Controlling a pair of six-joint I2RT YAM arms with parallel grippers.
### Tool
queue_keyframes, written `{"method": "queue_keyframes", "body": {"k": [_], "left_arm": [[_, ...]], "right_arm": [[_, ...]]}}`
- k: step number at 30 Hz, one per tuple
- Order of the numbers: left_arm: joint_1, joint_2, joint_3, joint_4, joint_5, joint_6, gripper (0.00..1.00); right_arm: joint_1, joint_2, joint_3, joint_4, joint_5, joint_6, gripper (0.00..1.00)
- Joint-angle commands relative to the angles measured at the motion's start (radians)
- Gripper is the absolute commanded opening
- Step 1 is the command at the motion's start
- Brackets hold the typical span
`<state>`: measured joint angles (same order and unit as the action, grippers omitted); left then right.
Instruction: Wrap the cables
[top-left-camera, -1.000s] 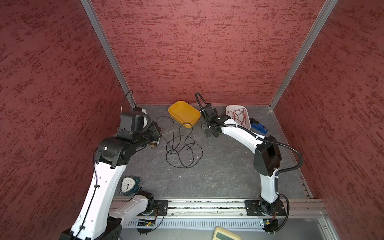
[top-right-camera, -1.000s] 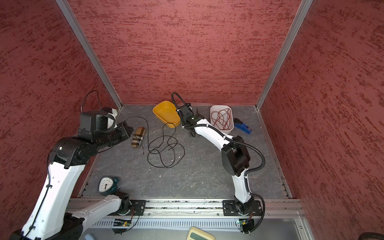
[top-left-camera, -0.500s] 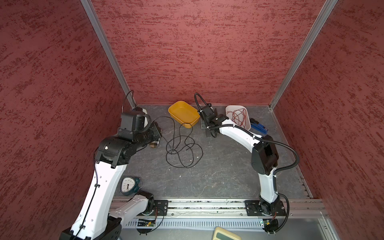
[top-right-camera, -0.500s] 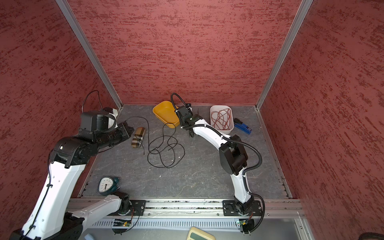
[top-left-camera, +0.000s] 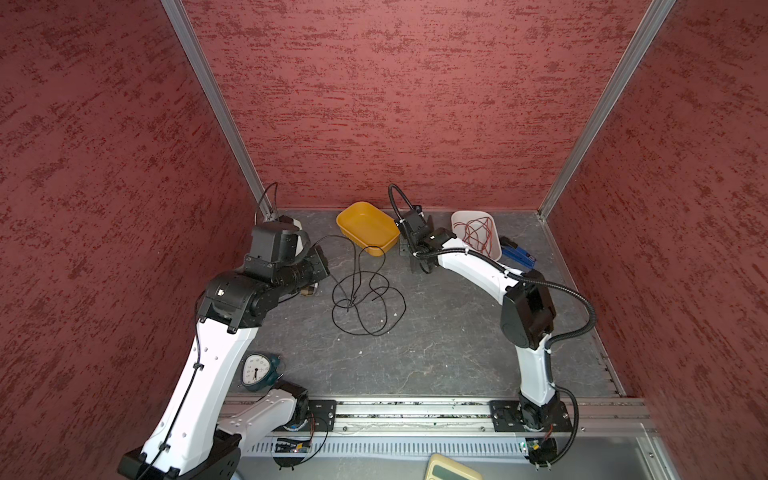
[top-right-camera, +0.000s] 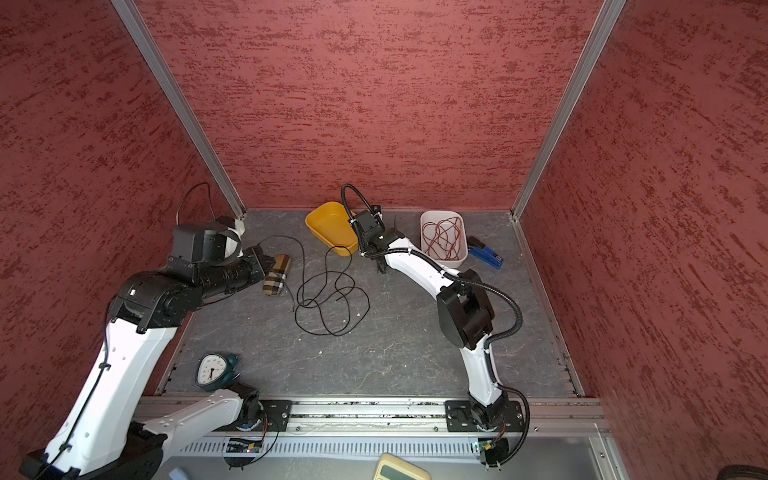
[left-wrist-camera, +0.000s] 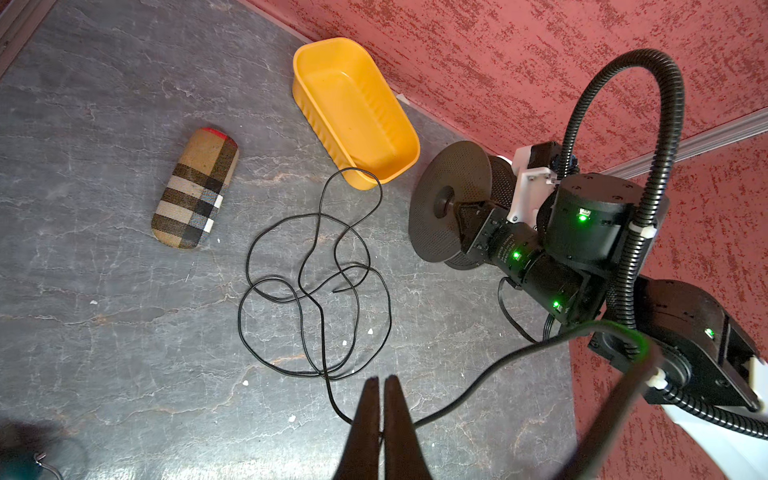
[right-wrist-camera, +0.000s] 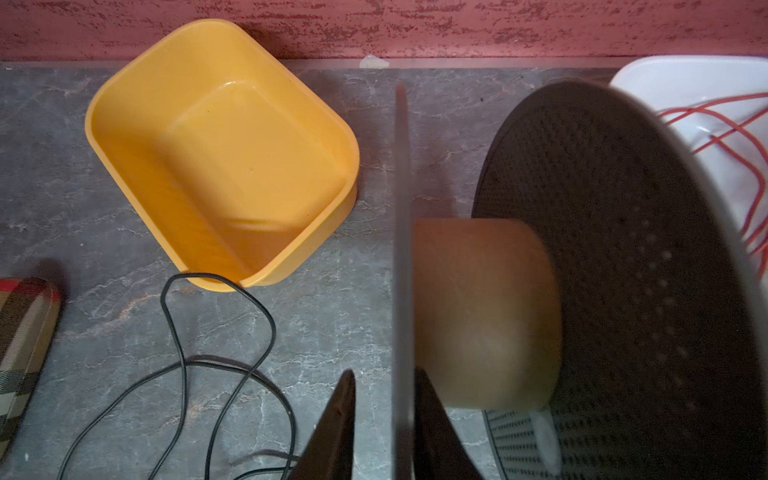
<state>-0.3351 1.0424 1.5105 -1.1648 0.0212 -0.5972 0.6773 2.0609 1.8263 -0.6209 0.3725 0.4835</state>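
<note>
On the tabletop (top-left-camera: 436, 340) we counted one black cable (top-left-camera: 370, 299), one spool (left-wrist-camera: 451, 205), one yellow tray (top-left-camera: 365, 224), one white tray (top-left-camera: 473, 213); left tool (left-wrist-camera: 381, 380) pinched the cable, right tool (right-wrist-camera: 384, 376) sat loose astride the spool.

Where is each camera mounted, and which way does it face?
Top views: high over the front rail, looking down at the table; left arm and right arm show in both.
Left wrist: above the left gripper, shut on the black cable, facing the table and right arm.
Right wrist: behind the right gripper, straddling one flange of the spool.
Shared: both wrist views show the yellow tub.
</note>
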Motion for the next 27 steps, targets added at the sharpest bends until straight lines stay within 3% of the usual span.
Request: {"method": "queue_keyframes", "body": {"k": [1,12,21,27], "left_arm": [[-0.012,0.002,-0.009,0.025,-0.007,-0.01,0.0],[-0.085,0.029,-0.031,0.07,-0.03,-0.045,0.0],[-0.168,0.102,-0.044,0.147,-0.04,-0.07,0.0],[-0.2,0.169,-0.033,0.196,-0.024,-0.069,0.0]], "right_arm": [[0.005,-0.062,-0.002,0.058,-0.026,-0.024,0.32],[0.004,-0.172,-0.086,0.144,-0.125,-0.1,0.56],[0.002,-0.373,-0.28,0.273,-0.224,-0.189,0.79],[-0.025,-0.523,-0.428,0.306,-0.281,-0.164,0.83]]}}
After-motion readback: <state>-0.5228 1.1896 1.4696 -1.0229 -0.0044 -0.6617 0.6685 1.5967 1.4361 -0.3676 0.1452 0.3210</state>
